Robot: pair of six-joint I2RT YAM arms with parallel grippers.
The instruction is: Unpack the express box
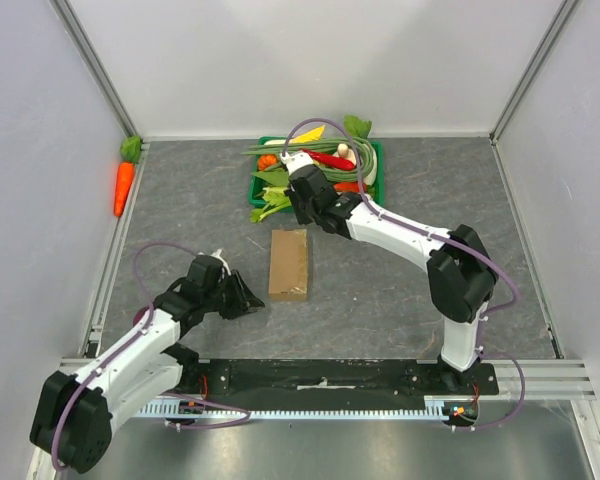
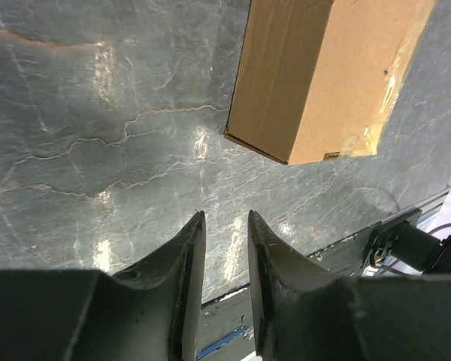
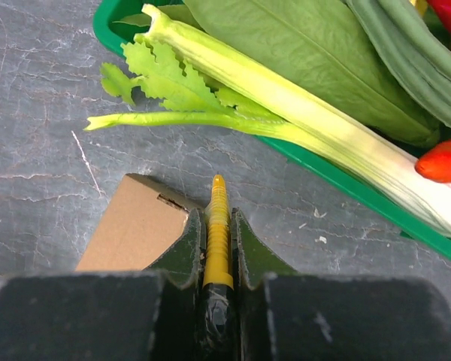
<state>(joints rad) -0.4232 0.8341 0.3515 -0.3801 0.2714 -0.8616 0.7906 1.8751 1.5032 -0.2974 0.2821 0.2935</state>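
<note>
Left gripper (image 2: 225,218) sits low on the near side, jaws a narrow gap apart with nothing in them, pointing at the express box (image 1: 289,264) lying flat just ahead. At the box's far end, right gripper (image 3: 218,214) is pinching a yellow ribbed tool (image 3: 218,241), with the green veggie tray (image 3: 323,162) right behind.

You see the left gripper (image 2: 225,219) narrowly parted (holding nothing), with the express box (image 2: 323,75) ahead, not touching.
</note>
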